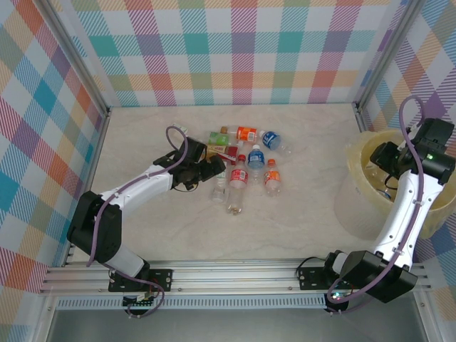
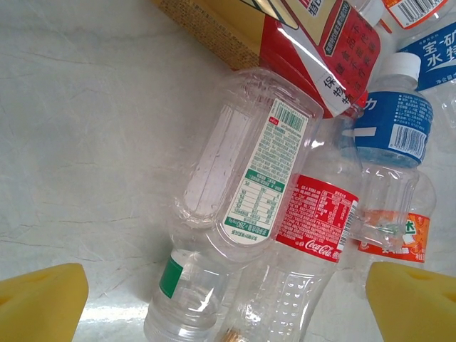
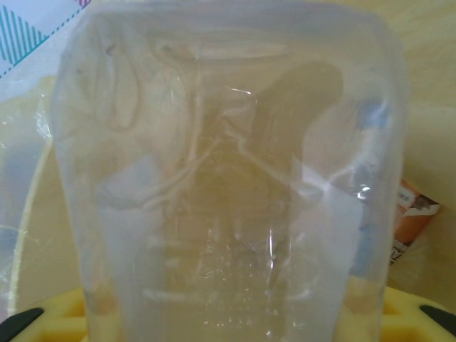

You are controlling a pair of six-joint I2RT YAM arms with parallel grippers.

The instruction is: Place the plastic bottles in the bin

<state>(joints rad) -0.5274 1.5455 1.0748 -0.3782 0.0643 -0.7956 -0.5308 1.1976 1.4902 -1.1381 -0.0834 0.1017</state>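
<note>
Several plastic bottles [image 1: 246, 167] lie clustered mid-table with red, orange, blue and green labels. My left gripper [image 1: 212, 169] is at the cluster's left side. In the left wrist view it [image 2: 228, 303] stands open, its yellow pads [image 2: 39, 303] set wide around a green-labelled bottle [image 2: 246, 174] and a red Coca-Cola bottle [image 2: 313, 221]. My right gripper [image 1: 382, 165] hangs inside the pale yellow bin [image 1: 350, 206] at the right. In the right wrist view it [image 3: 235, 324] is shut on a clear bottle [image 3: 228, 178]. An orange-labelled bottle [image 3: 415, 221] lies in the bin [image 3: 427, 107].
A red and yellow box with a brownish side lies among the bottles at the cluster's far side. Checked walls enclose the table on three sides. A metal rail [image 1: 235, 274] runs along the near edge.
</note>
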